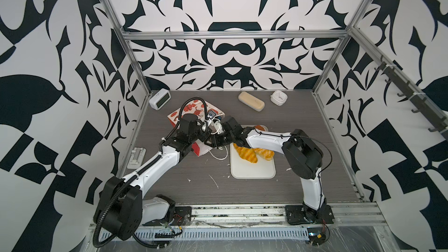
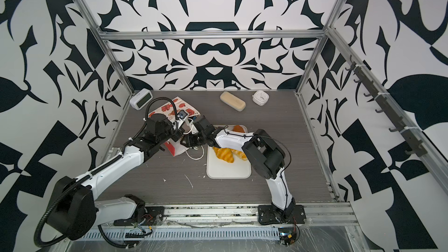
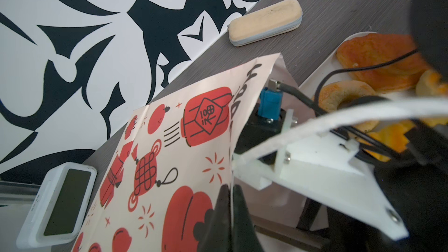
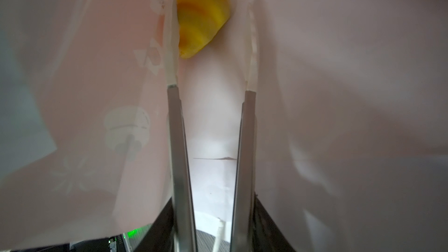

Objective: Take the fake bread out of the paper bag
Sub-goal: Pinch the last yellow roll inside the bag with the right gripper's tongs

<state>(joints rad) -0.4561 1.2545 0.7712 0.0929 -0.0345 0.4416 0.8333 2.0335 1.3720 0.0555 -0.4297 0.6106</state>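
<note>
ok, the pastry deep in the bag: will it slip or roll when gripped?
Probably slippery: the pastry looks glossy and rounded, so it may squirt from the right gripper. It sits off-centre, beside one finger, so closing may shove it along the paper bag wall first.

Grey woodgrain table [image 1: 303,129]: paper bag [image 1: 188,110], white tray [image 1: 252,169], beige block [image 1: 251,101], digital clock [image 1: 159,98], small white clock [image 1: 279,97]

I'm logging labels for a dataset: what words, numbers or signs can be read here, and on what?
Nothing reads cleanly.
paper bag, lantern print: one Chinese-style character in a diamond, too stylised to read.
paper bag, edge: black lettering, seen too obliquely to read.
digital clock: screen blank.
small white clock: dial too small to read.
</note>
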